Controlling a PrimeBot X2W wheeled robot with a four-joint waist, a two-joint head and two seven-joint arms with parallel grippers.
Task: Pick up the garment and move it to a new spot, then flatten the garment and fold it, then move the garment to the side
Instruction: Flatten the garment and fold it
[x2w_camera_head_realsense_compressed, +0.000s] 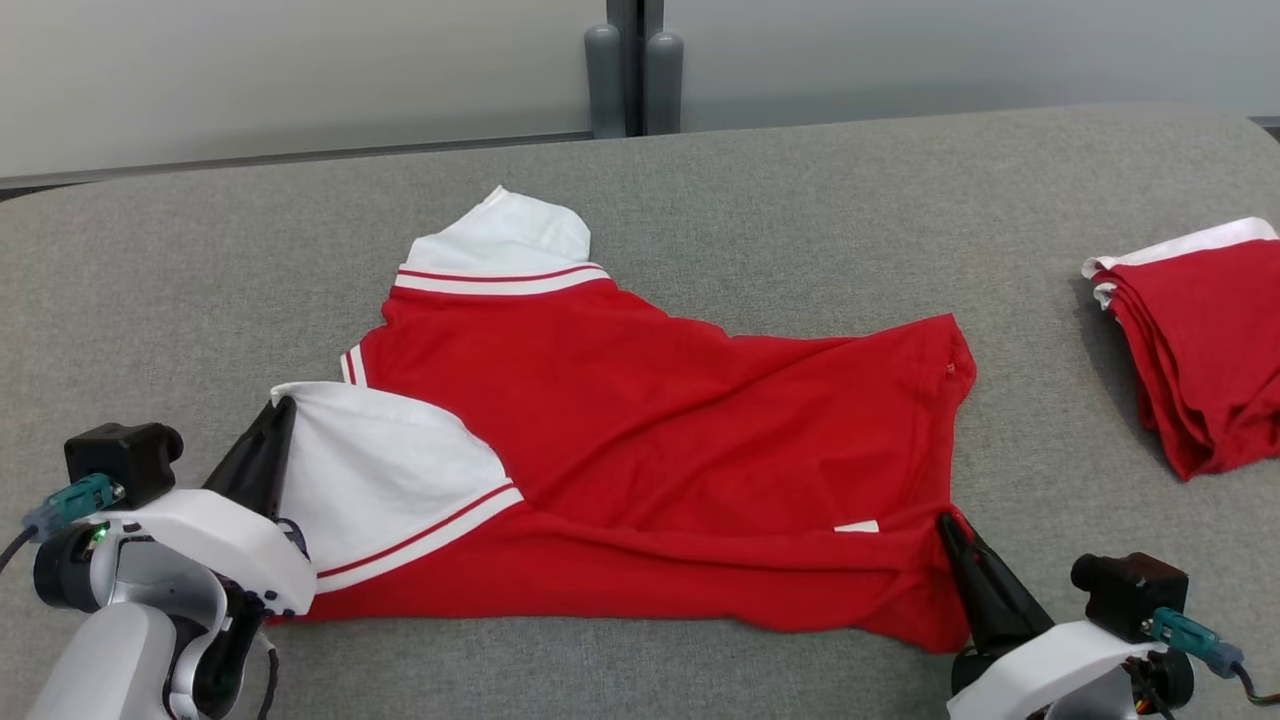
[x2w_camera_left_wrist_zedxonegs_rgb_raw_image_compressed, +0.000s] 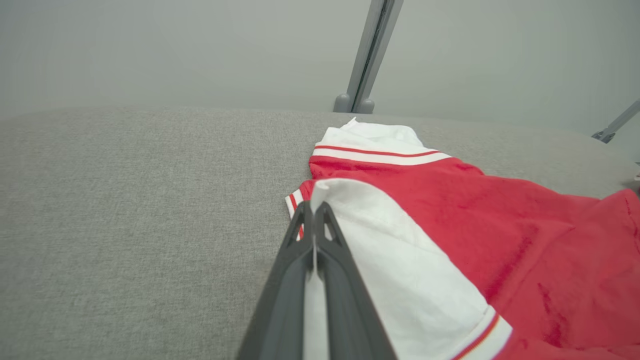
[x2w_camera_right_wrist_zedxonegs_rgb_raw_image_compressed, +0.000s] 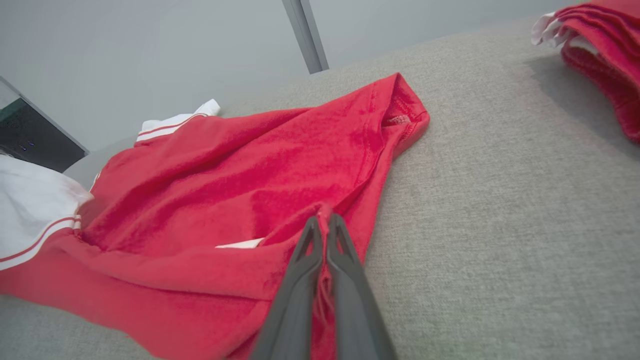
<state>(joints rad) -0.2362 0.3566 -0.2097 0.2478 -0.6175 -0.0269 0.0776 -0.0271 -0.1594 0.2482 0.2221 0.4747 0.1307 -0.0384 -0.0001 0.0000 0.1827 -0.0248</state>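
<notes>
A red garment (x2w_camera_head_realsense_compressed: 640, 430) with white, red-striped sleeves lies spread and wrinkled on the grey table (x2w_camera_head_realsense_compressed: 800, 200). My left gripper (x2w_camera_head_realsense_compressed: 282, 408) is shut on the edge of the near white sleeve (x2w_camera_head_realsense_compressed: 380, 470); in the left wrist view its fingers (x2w_camera_left_wrist_zedxonegs_rgb_raw_image_compressed: 314, 210) pinch the white cloth (x2w_camera_left_wrist_zedxonegs_rgb_raw_image_compressed: 390, 260). At the lower right, my right gripper (x2w_camera_head_realsense_compressed: 945, 520) is shut on the red hem corner, and the right wrist view shows red fabric (x2w_camera_right_wrist_zedxonegs_rgb_raw_image_compressed: 240, 190) clamped between its tips (x2w_camera_right_wrist_zedxonegs_rgb_raw_image_compressed: 324, 217). The far sleeve (x2w_camera_head_realsense_compressed: 500, 250) rests flat toward the back.
A stack of folded red garments (x2w_camera_head_realsense_compressed: 1200, 340) with white trim sits at the table's right edge, also the folded stack (x2w_camera_right_wrist_zedxonegs_rgb_raw_image_compressed: 600, 50) in the right wrist view. A grey post (x2w_camera_head_realsense_compressed: 630, 70) stands behind the table against a pale wall. Bare grey table surface lies left of the garment.
</notes>
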